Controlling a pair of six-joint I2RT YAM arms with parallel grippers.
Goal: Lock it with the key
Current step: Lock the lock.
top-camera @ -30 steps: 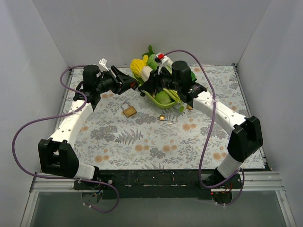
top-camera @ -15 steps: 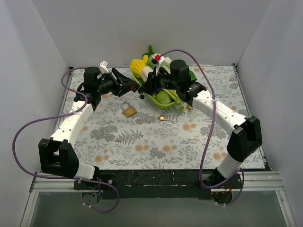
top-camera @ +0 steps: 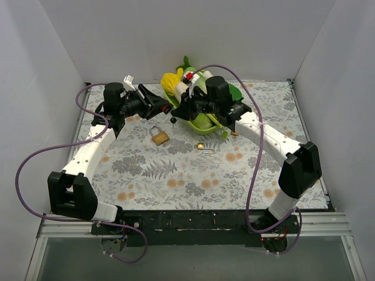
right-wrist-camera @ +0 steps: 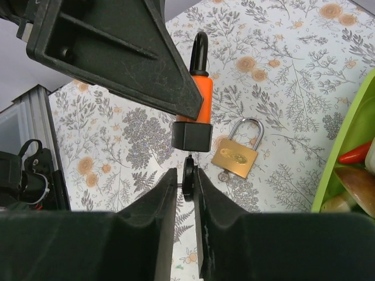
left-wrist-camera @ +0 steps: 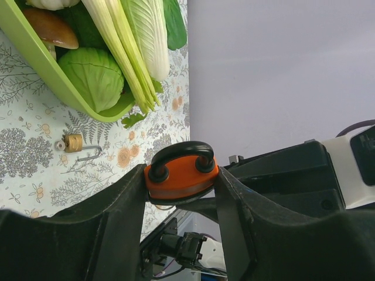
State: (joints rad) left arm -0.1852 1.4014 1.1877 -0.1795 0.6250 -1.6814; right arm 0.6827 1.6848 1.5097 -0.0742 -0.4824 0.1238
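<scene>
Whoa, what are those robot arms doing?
The left gripper holds an orange padlock up above the table. The right gripper pinches a black key right under the lock's bottom, at the keyhole end. Whether the key is in is hard to tell. A brass padlock lies on the table.

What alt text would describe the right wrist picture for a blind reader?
The right gripper pinches a small black key just below the base of an orange padlock, held by the left gripper's finger above a floral table. A brass padlock lies on the table; a green tray edges in at right.
</scene>
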